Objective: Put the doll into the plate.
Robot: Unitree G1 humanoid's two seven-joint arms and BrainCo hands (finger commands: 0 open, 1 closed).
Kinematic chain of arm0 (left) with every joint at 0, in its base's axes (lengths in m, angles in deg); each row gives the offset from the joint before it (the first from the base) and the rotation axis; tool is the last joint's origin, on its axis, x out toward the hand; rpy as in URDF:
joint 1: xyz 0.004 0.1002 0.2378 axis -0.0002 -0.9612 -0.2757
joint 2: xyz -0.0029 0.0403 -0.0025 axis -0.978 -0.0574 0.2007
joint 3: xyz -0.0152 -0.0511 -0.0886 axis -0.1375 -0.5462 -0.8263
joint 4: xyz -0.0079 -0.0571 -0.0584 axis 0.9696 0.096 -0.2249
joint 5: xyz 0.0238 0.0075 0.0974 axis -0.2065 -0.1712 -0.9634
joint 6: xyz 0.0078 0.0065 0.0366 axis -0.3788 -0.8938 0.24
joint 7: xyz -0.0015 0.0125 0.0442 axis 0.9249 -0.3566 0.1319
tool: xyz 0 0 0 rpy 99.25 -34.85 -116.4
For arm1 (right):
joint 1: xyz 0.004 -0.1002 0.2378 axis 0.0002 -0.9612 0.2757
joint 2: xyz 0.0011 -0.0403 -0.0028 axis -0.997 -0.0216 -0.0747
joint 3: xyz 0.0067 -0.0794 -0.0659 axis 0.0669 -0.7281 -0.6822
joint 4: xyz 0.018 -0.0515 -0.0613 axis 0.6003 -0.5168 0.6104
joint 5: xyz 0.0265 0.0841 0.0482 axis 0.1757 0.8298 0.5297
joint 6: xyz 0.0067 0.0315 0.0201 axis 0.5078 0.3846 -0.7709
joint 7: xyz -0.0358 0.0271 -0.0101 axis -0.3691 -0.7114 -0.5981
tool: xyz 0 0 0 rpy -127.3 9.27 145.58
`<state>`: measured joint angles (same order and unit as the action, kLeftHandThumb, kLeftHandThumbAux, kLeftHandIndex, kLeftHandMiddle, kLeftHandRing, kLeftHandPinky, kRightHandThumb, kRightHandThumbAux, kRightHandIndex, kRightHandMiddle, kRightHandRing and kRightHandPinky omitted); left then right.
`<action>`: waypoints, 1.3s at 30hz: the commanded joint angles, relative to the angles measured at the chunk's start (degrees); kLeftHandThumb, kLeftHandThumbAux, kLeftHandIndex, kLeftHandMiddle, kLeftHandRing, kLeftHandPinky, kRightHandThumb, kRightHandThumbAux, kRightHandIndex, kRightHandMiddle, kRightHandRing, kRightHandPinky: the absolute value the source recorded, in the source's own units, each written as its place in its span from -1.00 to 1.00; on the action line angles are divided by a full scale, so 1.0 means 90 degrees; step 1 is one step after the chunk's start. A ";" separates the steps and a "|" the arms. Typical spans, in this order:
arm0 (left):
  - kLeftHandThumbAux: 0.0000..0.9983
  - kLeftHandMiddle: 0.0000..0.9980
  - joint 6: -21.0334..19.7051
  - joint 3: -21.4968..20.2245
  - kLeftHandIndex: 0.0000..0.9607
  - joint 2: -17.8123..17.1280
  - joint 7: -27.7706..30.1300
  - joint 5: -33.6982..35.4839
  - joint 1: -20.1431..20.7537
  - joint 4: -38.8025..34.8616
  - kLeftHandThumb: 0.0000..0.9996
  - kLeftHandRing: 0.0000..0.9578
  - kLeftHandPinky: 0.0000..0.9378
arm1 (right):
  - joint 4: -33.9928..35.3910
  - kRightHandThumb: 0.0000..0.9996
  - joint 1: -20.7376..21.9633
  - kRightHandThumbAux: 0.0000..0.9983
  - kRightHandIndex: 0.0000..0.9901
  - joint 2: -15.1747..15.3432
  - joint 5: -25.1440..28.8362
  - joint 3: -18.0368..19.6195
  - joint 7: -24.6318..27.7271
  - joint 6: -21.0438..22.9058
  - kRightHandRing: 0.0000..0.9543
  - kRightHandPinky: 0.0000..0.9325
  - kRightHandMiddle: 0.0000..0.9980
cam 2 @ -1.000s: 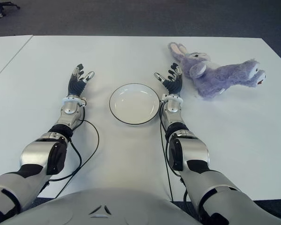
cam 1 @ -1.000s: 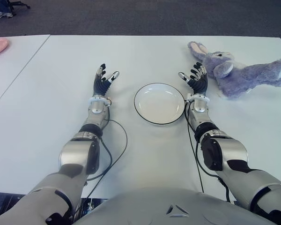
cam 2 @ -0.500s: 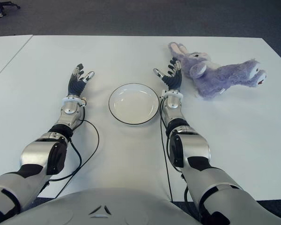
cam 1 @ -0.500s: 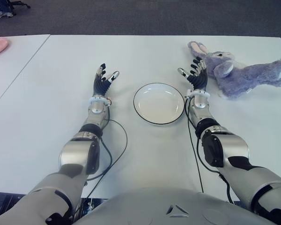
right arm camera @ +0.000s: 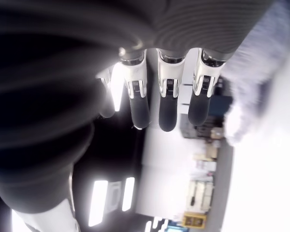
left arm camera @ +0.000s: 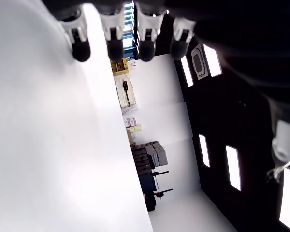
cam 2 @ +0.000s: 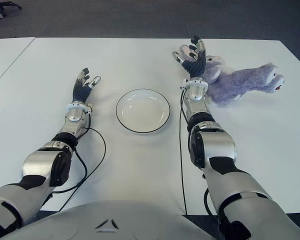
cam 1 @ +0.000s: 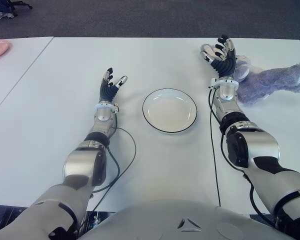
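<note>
The doll (cam 2: 235, 80), a purple plush rabbit, lay on the tabletop (cam 2: 140, 165), right of the empty plate (cam 2: 142, 110). The right hand (cam 2: 192, 60) hovered beside its head, fingers spread, grasping nothing. Left hand (cam 2: 83, 85) idle, released. Likely soft and light; the body looked easiest to squeeze.

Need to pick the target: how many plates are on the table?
1: the white plate sits between the open left hand and the right hand, which is open beside the doll.
</note>
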<state>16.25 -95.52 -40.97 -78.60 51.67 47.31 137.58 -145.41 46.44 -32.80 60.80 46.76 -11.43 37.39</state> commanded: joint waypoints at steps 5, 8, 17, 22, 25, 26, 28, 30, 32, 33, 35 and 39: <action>0.00 -0.86 -0.0995 0.0042 -0.92 0.0354 0.0093 -0.0048 -0.1146 0.0801 -1.00 -0.90 -0.94 | 0.0061 -0.67 0.0228 0.53 -0.79 0.0324 -0.0375 -0.0353 0.0022 -0.0226 -0.71 -0.65 -0.74; 0.00 -0.86 -0.0995 0.0049 -0.92 0.0353 0.0085 -0.0055 -0.1144 0.0800 -1.00 -0.90 -0.93 | 0.0099 -0.68 0.0306 0.55 -0.80 0.0416 -0.0545 -0.0502 -0.0105 -0.0233 -0.71 -0.66 -0.74; -0.01 -0.86 -0.0963 0.0044 -0.93 0.0370 0.0089 -0.0047 -0.1136 0.0797 -1.00 -0.90 -0.91 | 0.0143 -0.76 0.0498 0.57 -0.80 0.0682 -0.0929 -0.0812 -0.0346 -0.0213 -0.73 -0.68 -0.76; -0.01 -0.85 -0.0949 0.0036 -0.93 0.0388 0.0111 -0.0033 -0.1140 0.0794 -1.00 -0.89 -0.92 | 0.0137 -0.79 0.0678 0.56 -0.80 0.0959 -0.1202 -0.1006 -0.0457 -0.0128 -0.74 -0.71 -0.76; -0.02 -0.85 -0.0955 0.0035 -0.93 0.0392 0.0114 -0.0031 -0.1140 0.0794 -1.00 -0.89 -0.93 | 0.0109 -0.80 0.0738 0.56 -0.79 0.1062 -0.1289 -0.1068 -0.0460 -0.0100 -0.75 -0.74 -0.76; -0.02 -0.85 -0.0958 0.0036 -0.93 0.0394 0.0112 -0.0032 -0.1140 0.0794 -1.00 -0.89 -0.93 | 0.0079 -0.80 0.0810 0.56 -0.79 0.1192 -0.1356 -0.1119 -0.0387 -0.0069 -0.76 -0.75 -0.76; -0.02 -0.86 -0.0961 0.0036 -0.94 0.0398 0.0108 -0.0031 -0.1140 0.0794 -1.00 -0.89 -0.93 | 0.0032 -0.81 0.0992 0.55 -0.78 0.1511 -0.1568 -0.1299 -0.0223 0.0000 -0.77 -0.78 -0.76; -0.03 -0.86 -0.0953 0.0033 -0.95 0.0401 0.0108 -0.0028 -0.1140 0.0793 -1.00 -0.90 -0.93 | 0.0023 -0.84 0.1160 0.51 -0.77 0.1782 -0.1827 -0.1521 -0.0118 0.0079 -0.79 -0.84 -0.77; -0.03 -0.86 -0.0943 0.0034 -0.95 0.0402 0.0108 -0.0029 -0.1141 0.0792 -1.00 -0.90 -0.93 | 0.0020 -0.86 0.1277 0.49 -0.76 0.1961 -0.2006 -0.1688 -0.0024 0.0142 -0.81 -0.89 -0.78; -0.03 -0.86 -0.0941 0.0034 -0.96 0.0402 0.0108 -0.0029 -0.1141 0.0792 -1.00 -0.90 -0.93 | 0.0015 -0.87 0.1299 0.48 -0.75 0.1993 -0.2036 -0.1723 -0.0006 0.0152 -0.82 -0.91 -0.78; -0.04 -0.86 -0.0936 0.0034 -0.97 0.0406 0.0110 -0.0030 -0.1146 0.0793 -1.00 -0.90 -0.93 | 0.0020 -0.90 0.1418 0.45 -0.74 0.2162 -0.2265 -0.1934 0.0034 0.0244 -0.84 -0.93 -0.79; -0.04 -0.87 -0.0935 0.0031 -0.98 0.0410 0.0121 -0.0027 -0.1150 0.0795 -1.00 -0.91 -0.95 | -0.0013 -0.97 0.1626 0.38 -0.72 0.2552 -0.2910 -0.2492 0.0007 0.0643 -0.88 -0.97 -0.82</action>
<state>16.08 -95.53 -40.92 -78.60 51.68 47.41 137.58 -144.49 58.64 -12.94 40.46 29.40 -12.48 39.16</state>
